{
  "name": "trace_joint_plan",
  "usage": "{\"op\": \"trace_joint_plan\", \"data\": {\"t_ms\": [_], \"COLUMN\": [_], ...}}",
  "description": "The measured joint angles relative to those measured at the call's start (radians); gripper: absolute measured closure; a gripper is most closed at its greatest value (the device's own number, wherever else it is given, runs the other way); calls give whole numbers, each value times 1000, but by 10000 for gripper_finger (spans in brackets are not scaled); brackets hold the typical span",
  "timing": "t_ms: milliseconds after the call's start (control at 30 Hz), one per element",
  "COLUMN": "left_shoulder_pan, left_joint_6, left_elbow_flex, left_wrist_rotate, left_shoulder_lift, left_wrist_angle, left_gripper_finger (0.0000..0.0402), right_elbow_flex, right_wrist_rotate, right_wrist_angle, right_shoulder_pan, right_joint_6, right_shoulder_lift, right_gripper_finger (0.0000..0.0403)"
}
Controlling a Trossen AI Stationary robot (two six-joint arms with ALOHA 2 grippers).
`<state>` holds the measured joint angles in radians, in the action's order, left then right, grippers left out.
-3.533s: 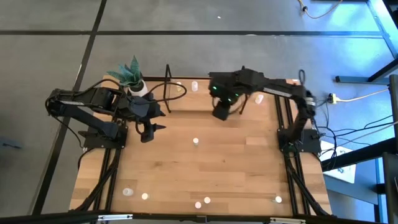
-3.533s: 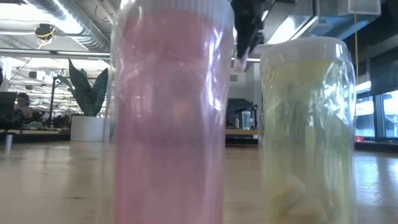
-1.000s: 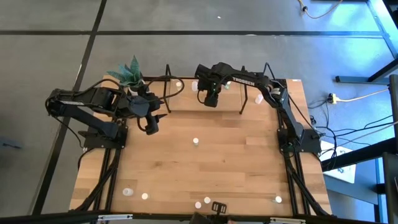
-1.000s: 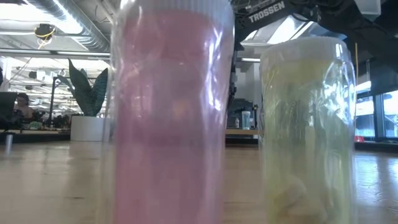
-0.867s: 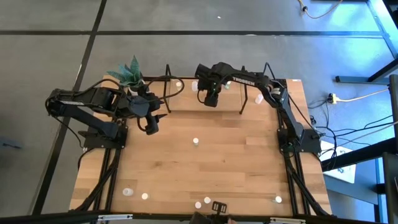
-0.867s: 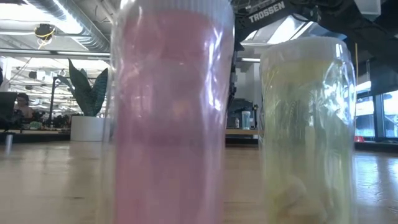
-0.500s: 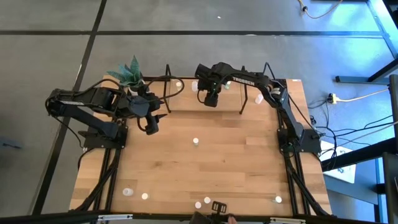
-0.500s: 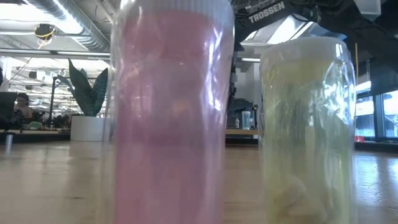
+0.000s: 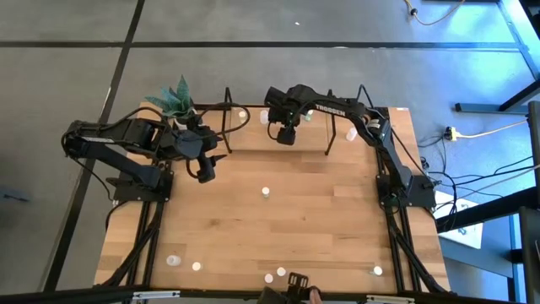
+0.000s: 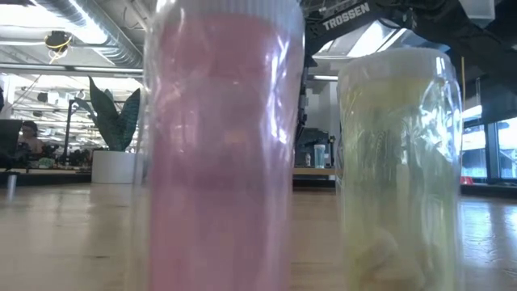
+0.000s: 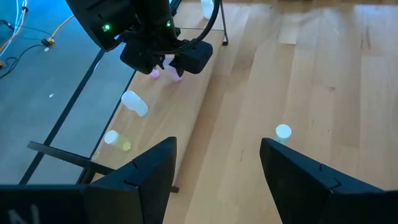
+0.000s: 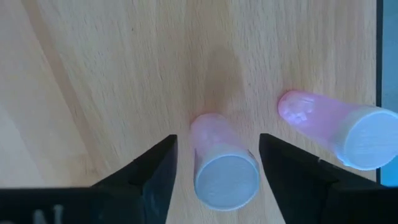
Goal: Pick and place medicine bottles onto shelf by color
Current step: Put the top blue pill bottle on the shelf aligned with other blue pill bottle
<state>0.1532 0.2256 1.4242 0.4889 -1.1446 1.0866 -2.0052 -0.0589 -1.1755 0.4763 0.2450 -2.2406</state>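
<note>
The right gripper (image 12: 214, 165) hangs over the shelf (image 12: 112, 68), fingers spread either side of a pink bottle (image 12: 219, 158) standing there, not touching it. The left gripper (image 11: 217, 168) waits wide near the shelf's end.

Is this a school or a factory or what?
It looks more like an open office or robot lab. Behind the wooden table are long ceiling lights, bare pipes overhead, a big potted plant, and a person sitting at a desk far back.
</note>
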Motion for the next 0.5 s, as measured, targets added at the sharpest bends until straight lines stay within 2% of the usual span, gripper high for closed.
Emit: {"op": "trace_joint_plan", "data": {"t_ms": [500], "left_shoulder_pan": [0], "left_joint_6": [0], "left_elbow_flex": [0], "left_wrist_rotate": [0], "left_shoulder_lift": [0], "left_wrist_angle": [0], "left_gripper_finger": [176], "right_elbow_flex": [0], "right_wrist_rotate": [-6], "right_wrist_angle": [-10], "right_shoulder_pan": [13], "right_joint_6": [-1], "right_shoulder_lift": [37], "right_gripper_finger": [167]}}
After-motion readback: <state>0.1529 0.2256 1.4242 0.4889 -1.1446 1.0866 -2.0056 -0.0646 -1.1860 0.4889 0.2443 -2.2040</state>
